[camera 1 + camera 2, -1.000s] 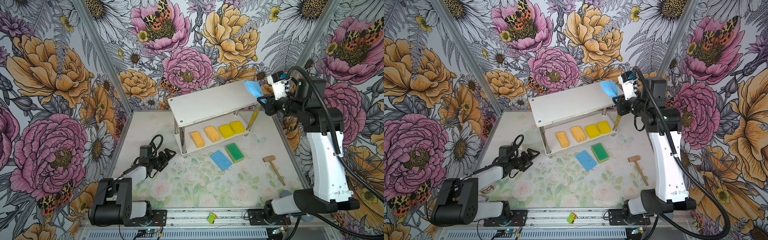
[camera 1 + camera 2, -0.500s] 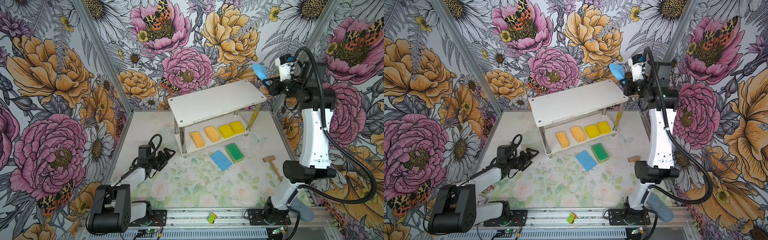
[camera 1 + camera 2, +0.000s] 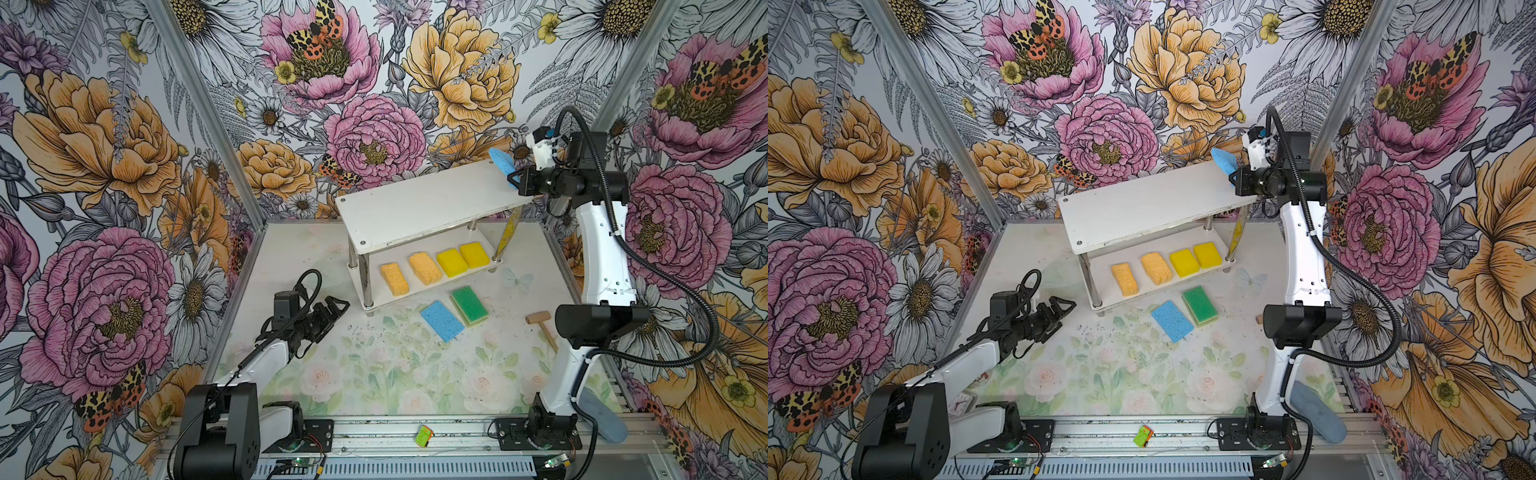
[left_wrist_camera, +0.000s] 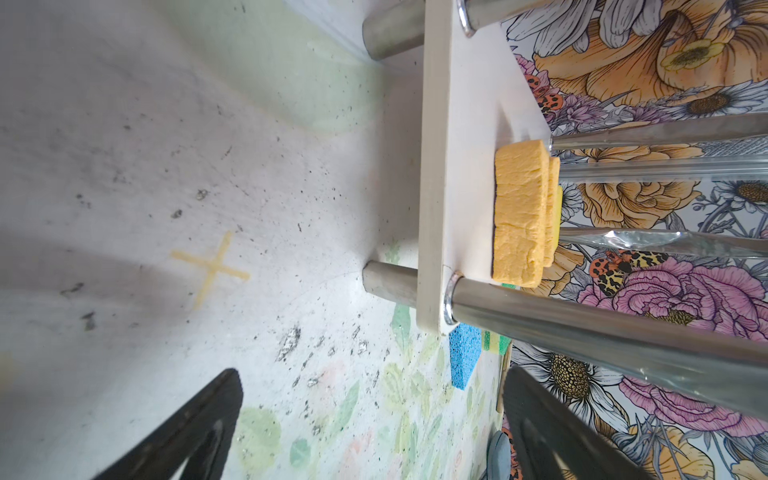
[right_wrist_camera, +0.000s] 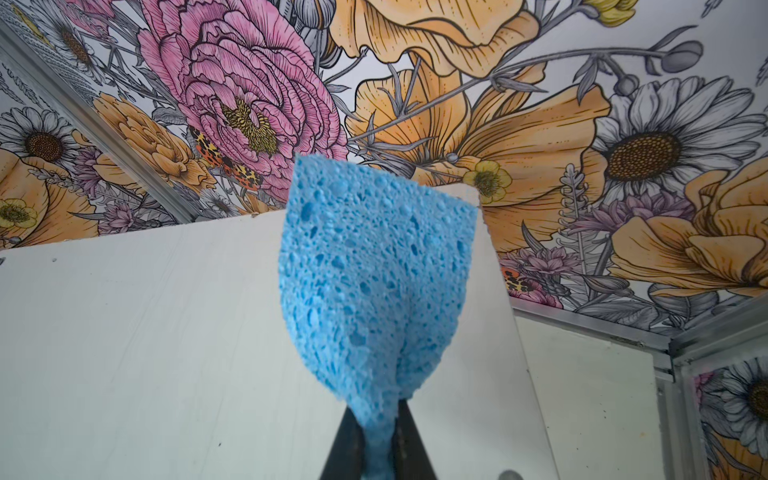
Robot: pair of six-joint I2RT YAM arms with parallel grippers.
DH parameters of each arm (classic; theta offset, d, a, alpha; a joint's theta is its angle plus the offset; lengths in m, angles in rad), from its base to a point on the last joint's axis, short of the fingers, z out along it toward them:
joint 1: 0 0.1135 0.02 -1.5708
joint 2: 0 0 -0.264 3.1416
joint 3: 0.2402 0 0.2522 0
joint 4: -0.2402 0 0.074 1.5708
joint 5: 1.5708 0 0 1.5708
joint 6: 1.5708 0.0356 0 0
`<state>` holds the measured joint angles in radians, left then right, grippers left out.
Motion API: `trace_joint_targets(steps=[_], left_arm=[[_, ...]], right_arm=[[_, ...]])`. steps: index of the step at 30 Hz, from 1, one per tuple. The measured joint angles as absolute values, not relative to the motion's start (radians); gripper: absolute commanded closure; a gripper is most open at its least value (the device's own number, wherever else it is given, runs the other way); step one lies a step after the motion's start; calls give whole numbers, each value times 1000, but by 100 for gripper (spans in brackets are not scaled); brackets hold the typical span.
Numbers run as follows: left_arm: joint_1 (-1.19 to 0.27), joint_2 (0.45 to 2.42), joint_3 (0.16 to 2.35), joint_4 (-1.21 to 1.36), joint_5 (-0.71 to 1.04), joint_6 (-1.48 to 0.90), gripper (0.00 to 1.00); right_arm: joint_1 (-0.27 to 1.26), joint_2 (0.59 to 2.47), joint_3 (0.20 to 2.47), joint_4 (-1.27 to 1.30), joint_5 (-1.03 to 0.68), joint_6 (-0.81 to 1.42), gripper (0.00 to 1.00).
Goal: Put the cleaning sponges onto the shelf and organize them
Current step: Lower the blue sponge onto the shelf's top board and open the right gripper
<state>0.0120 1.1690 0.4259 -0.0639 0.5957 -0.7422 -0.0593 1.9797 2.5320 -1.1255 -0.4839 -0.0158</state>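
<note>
Currently the bench (image 3: 374, 374), with its pale floral print, carries the shelf (image 3: 428, 208) (image 3: 1150, 208) toward the back right. The right arm stands tall beside the shelf's right end. Its right tool (image 3: 515, 180) (image 3: 1233, 181) (image 5: 376, 449) is clenched on one end of a light blue sponge (image 3: 500, 160) (image 3: 1222, 160) (image 5: 374, 270). The right wrist view shows the jaws pinching the foam thin, with the free end fanning out over the right end of the top board; contact with the board cannot be told. The left arm lies low across the bench. Its left tool (image 3: 337, 307) (image 3: 1065, 307) (image 4: 374, 436) is released and empty, with the jaws spread, pointing at the shelf's left legs and apart from them. On the lower board four sponges sit in a row: two orange-yellow sponges (image 3: 395, 279) (image 3: 424, 268) at left and two bright yellow sponges (image 3: 452, 262) (image 3: 474, 254) at right. On the bench in front of the shelf, a second blue sponge (image 3: 442, 321) (image 3: 1172, 321) lies flat just beside a green-topped sponge (image 3: 469, 306) (image 3: 1200, 305). A small wooden mallet (image 3: 540, 326) lies near the right arm, partly hidden by it.
</note>
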Motion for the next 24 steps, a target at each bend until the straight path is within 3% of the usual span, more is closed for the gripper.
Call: trace_joint_targets(steps=[13,24], left_arm=[[25,1121,398,-77,596,-741,1],[36,1121,383,-78,596,-733,1]], right_arm=[[1,1980,2436,-1125,-394,-23,78],[8,1980,2436,-1125,-374,-34,54]])
